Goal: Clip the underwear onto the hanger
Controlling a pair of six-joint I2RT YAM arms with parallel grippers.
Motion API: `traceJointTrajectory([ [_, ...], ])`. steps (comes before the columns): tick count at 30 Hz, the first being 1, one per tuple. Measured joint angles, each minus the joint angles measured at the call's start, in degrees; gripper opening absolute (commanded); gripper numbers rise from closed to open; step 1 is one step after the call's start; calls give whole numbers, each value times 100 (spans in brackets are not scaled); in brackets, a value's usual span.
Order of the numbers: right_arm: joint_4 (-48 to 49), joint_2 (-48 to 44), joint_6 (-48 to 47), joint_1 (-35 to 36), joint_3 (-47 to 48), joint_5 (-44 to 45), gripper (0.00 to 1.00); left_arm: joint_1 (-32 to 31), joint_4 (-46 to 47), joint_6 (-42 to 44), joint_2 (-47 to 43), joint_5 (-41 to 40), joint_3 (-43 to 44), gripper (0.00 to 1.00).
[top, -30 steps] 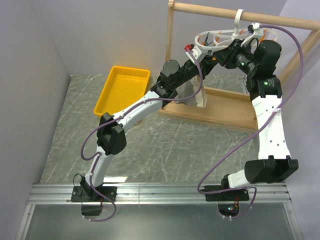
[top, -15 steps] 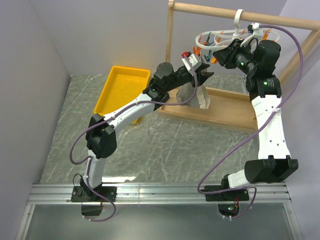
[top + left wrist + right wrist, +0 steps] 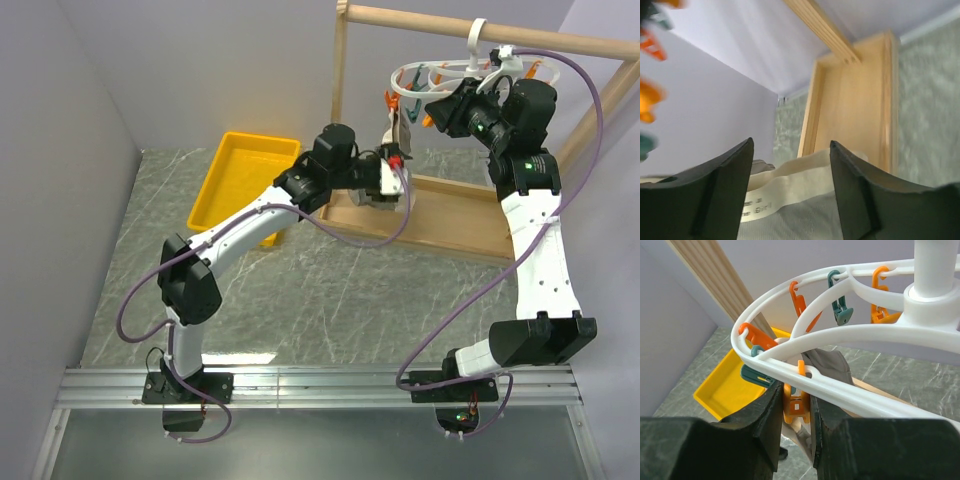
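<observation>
Squeezing an orange clothespin between its fingers, the right gripper is clenching on the peg where it is dangling from the rim of the hanger. The hanger is hanging by its white hook from the top bar of the wooden rack, with more orange and teal pegs dangling around its oval ring.

The underwear is hanging raised off the worktop, just below the ring. In the right wrist view its grey fabric is showing right behind the squeezed peg, and a beige strip is showing beneath the fingers. Whether the cloth is sitting inside the peg's mouth cannot be told.

The left gripper is reaching in from the left, under the hanger and over the rack's wooden base. In its wrist view its two fingers are standing apart. The beige waistband with its small label is stretching across the gap between them, with grey cloth bunching below. The fingers are merely flanking the fabric, not pressing it.

A yellow tray is lying on the worktop to the left of the rack, well apart from both grippers.
</observation>
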Motion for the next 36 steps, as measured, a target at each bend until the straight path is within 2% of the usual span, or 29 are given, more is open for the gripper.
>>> traceJointTrajectory([
  [4,-103,2,-87,59,74,96,0,-267,-901,1491,61,-293,55,70],
  [7,-138,2,-175,129,103,188,0,-422,-1502,2291,262,-522,313,70],
  [14,-190,0,-337,223,160,330,0,-474,-2557,3473,791,-1182,1064,72],
  [20,-208,0,-354,223,166,334,0,-452,-3237,3971,1204,-1572,1777,72],
  [28,-208,0,-356,223,166,332,0,-452,-3615,4433,1416,-1954,1910,74],
  [36,-208,0,-354,223,166,330,0,-452,-3644,4640,1543,-2347,1908,70],
])
